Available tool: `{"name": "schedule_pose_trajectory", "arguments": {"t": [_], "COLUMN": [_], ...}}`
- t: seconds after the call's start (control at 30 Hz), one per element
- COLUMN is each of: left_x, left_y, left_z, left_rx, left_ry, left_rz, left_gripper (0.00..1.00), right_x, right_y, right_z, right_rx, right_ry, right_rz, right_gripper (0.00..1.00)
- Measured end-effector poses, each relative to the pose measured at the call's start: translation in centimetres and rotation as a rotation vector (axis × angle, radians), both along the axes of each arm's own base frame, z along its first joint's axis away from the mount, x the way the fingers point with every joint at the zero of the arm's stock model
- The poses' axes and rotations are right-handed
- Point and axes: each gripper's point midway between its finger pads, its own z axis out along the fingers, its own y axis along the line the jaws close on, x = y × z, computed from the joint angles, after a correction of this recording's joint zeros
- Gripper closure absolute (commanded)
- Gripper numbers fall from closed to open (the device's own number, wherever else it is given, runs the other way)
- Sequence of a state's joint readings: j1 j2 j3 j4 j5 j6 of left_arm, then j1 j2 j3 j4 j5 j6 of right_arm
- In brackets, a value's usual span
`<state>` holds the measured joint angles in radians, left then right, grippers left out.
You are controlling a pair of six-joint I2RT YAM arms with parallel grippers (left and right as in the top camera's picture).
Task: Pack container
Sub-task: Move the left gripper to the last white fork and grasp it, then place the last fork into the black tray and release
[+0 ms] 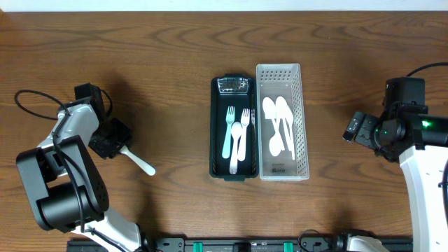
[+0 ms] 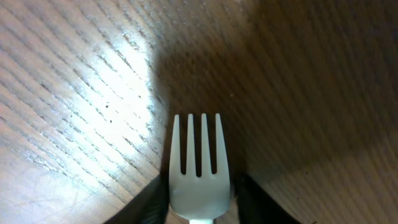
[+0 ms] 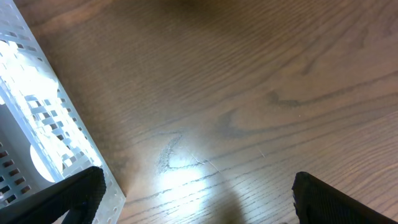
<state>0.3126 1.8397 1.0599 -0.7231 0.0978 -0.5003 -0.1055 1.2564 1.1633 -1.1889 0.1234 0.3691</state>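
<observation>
Near the tabletop's left edge, the left gripper (image 1: 114,139) straddles the white fork (image 2: 199,186), jaws narrowed. Whether it's pinched, I can't tell. Best to close squarely on the neck before lifting toward the dark container (image 1: 213,133).

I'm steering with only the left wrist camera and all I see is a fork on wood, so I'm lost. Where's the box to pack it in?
Observer: The dark green container sits mid-table. In the overhead view it's well off to the right of the fork.
Child: Is there stuff in it already?
Observer: Yes, a few pieces of cutlery lie lengthwise inside.
Child: What's the other arm doing?
Observer: The right fingers are wide open and empty, over bare wood near the table's right side.
</observation>
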Motion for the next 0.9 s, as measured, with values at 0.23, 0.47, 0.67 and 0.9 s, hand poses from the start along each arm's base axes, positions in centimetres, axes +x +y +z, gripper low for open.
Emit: {"name": "schedule_pose_trajectory", "arguments": {"t": [0.23, 0.47, 0.67, 0.9], "left_x": [0.0, -0.1, -0.3, 4.5], "left_y": [0.0, -0.1, -1.6, -6.8], "left_z": [0.0, 0.2, 1.7, 12.6], "left_rx": [0.0, -0.003, -0.015, 0.052], "left_ry": [-0.001, 0.006, 0.044, -0.235], "left_rz": [-0.001, -0.025, -0.086, -0.289], "left_gripper": [0.82, 0.87, 0.87, 0.87], "right_x": [0.0, 0.0, 0.0, 0.0], "right_y": [0.0, 0.0, 0.0, 0.0], "right_z": [0.0, 0.0, 0.0, 0.0], "right_rx": [0.0, 0.0, 0.0, -0.001], "right_ry": [0.0, 0.0, 0.0, 0.0], "right_rz": [0.0, 0.0, 0.0, 0.004], "right_gripper": [0.01, 0.01, 0.01, 0.01]}}
